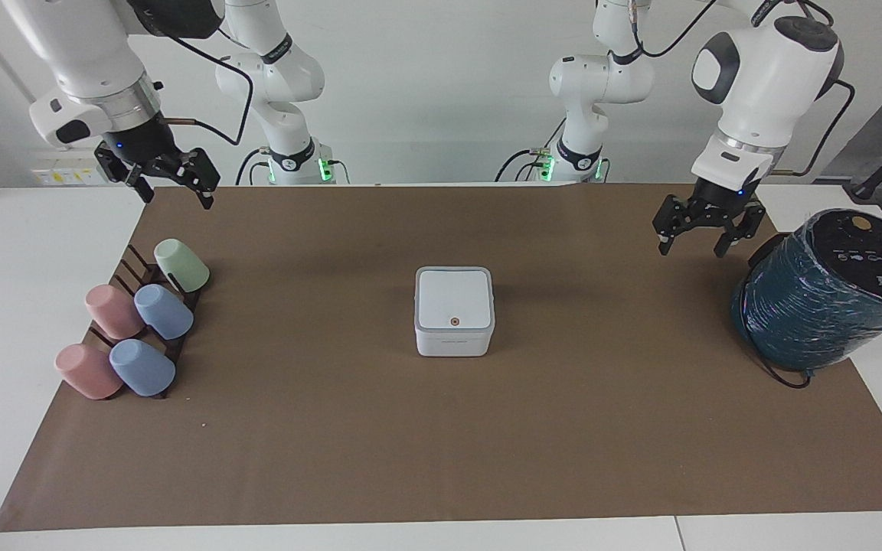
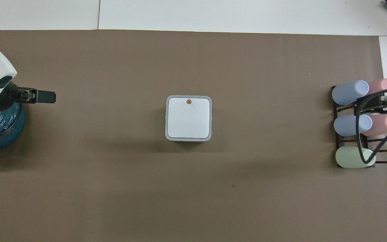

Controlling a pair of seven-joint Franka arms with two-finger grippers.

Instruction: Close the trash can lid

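Trash can (image 1: 454,311) lid (image 1: 454,298) shut, mid-mat, left hand (image 1: 703,233) raised well apart

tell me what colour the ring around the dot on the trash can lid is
Orange, on the white lid; clearest in the overhead view.

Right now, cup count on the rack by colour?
Pink cups: 2
Blue cups: 2
Green cup: 1
Total: 5, all on the dark rack at the right arm's end.
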